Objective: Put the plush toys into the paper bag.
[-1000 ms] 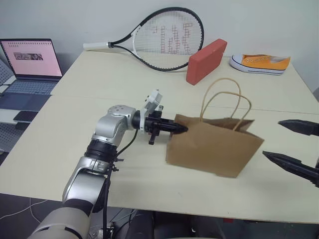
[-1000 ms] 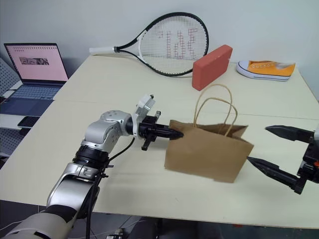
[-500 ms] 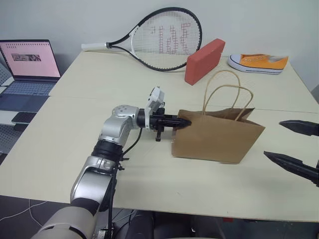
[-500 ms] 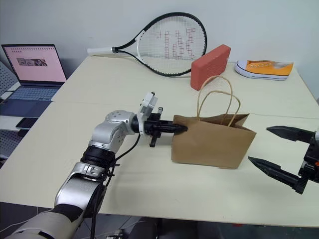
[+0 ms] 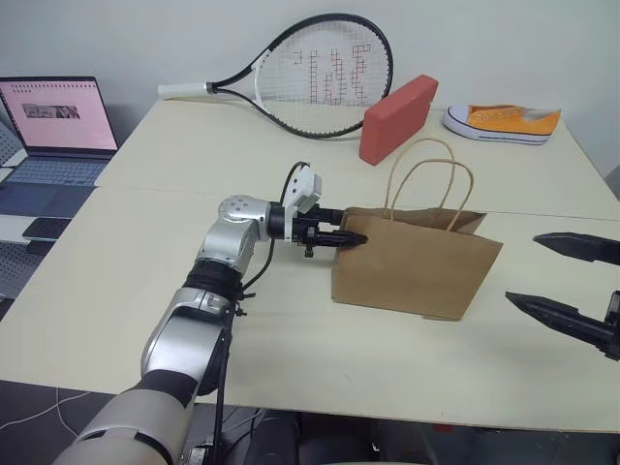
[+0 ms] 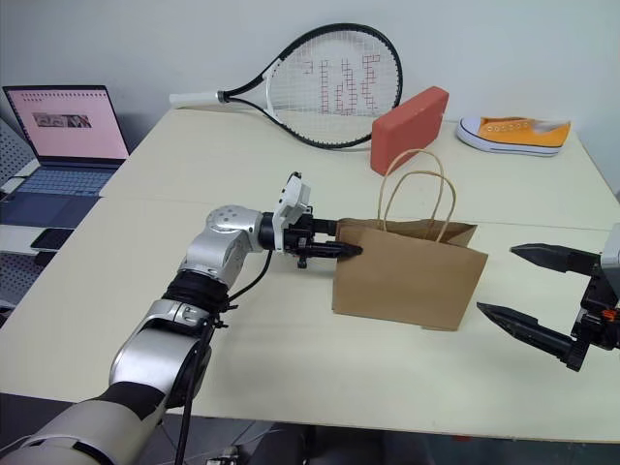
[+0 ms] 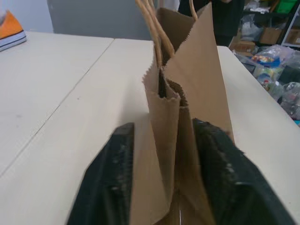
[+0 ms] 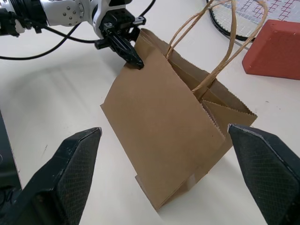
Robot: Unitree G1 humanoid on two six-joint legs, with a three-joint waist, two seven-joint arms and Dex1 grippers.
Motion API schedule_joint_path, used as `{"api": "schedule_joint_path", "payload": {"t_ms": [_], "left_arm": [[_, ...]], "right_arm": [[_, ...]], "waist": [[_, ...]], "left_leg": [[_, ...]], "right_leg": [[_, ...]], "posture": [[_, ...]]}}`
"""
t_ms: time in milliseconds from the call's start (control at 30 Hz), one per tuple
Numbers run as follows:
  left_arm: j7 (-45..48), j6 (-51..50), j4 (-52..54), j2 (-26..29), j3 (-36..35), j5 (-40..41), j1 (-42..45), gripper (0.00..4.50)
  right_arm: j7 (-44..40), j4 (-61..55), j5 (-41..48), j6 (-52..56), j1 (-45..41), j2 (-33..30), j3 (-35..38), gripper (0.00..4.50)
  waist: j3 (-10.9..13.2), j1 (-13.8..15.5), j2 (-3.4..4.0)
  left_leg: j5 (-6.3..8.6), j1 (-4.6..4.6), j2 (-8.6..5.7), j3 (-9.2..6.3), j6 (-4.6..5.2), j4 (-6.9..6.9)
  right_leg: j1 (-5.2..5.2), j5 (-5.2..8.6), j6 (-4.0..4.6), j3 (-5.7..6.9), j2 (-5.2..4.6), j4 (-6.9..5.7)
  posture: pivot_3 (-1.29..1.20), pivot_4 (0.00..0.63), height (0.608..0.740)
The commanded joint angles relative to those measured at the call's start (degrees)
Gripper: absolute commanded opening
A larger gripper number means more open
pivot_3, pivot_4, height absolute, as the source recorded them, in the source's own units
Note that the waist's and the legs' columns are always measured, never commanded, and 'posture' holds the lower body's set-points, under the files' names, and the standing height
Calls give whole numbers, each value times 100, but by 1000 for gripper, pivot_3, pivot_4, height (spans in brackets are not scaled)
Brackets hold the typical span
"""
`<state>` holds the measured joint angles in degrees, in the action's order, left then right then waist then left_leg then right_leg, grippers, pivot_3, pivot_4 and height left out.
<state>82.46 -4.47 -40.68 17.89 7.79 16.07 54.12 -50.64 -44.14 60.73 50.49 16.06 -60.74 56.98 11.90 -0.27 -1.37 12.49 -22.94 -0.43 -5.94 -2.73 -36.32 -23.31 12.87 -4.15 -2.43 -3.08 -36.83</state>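
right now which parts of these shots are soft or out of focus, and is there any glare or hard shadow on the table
Left wrist view: the black fingers are blurred, the paper bag edge sharper. Right wrist view: the near fingers are soft, the bag crisp. Eye views: even, diffuse light on the table, no glare, only a faint shadow beside the bag.

The bag (image 5: pixel 417 271) is plain brown with tan handles. The block (image 5: pixel 398 118) is red, the sneaker (image 5: pixel 504 122) orange and white. The counter (image 5: pixel 194 155) is cream.

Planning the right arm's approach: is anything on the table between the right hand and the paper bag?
Nothing visible. The right hand hangs open beside the paper bag, with bare table between them. The left hand is at the bag's far edge.
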Motion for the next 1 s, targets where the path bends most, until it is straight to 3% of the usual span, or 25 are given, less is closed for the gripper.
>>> {"api": "schedule_joint_path", "payload": {"t_ms": [33,167,200,433,667,833,1000], "left_arm": [[129,-103,504,241,-104,62,-136,3198],[-56,-400,1240,662,-136,21,-637,4426],[-102,-426,1409,771,-138,-6,-772,4471],[-772,-630,2639,1807,-500,-202,-1700,4471],[-1073,-1102,4044,3455,-1193,-309,-3015,4471],[-1265,-1484,4278,3922,-1825,-22,-3448,4471],[-1274,-1706,4236,4028,-2041,227,-3470,4471]], "right_arm": [[32,-85,-32,-110,-24,31,13,4500],[11,13,-222,-216,-77,20,-198,4500],[-3,57,-282,-249,-106,-1,-264,4500],[-615,910,-1036,-746,-459,-449,-836,4500],[-1847,2390,-1809,-1474,-999,-1209,-1328,4500],[-2370,3039,-2125,-1680,-1288,-1454,-1564,4500],[-2563,3274,-2282,-1737,-1470,-1436,-1718,4500]], "waist": [[0,-7,0],[0,-30,1],[0,-29,1],[0,-28,1],[0,-123,1],[1,-100,1],[1,-125,2]], "left_leg": [[0,1,0,0,0,2],[0,4,2,1,0,2],[0,4,2,1,0,2],[0,5,3,1,0,1],[0,12,8,9,0,19],[0,11,9,5,0,20],[0,12,10,17,-1,20]], "right_leg": [[-1,0,0,0,0,-1],[0,0,-1,-2,0,-2],[0,-1,-1,-2,0,-4],[0,1,2,-1,-1,-2],[-5,22,38,-2,-2,-2],[-8,29,51,4,-4,-5],[-9,30,53,2,-7,-2]], "posture": [[0,150,740],[0,150,740],[0,150,740],[0,150,740],[0,150,740],[0,150,740],[0,150,740]]}}
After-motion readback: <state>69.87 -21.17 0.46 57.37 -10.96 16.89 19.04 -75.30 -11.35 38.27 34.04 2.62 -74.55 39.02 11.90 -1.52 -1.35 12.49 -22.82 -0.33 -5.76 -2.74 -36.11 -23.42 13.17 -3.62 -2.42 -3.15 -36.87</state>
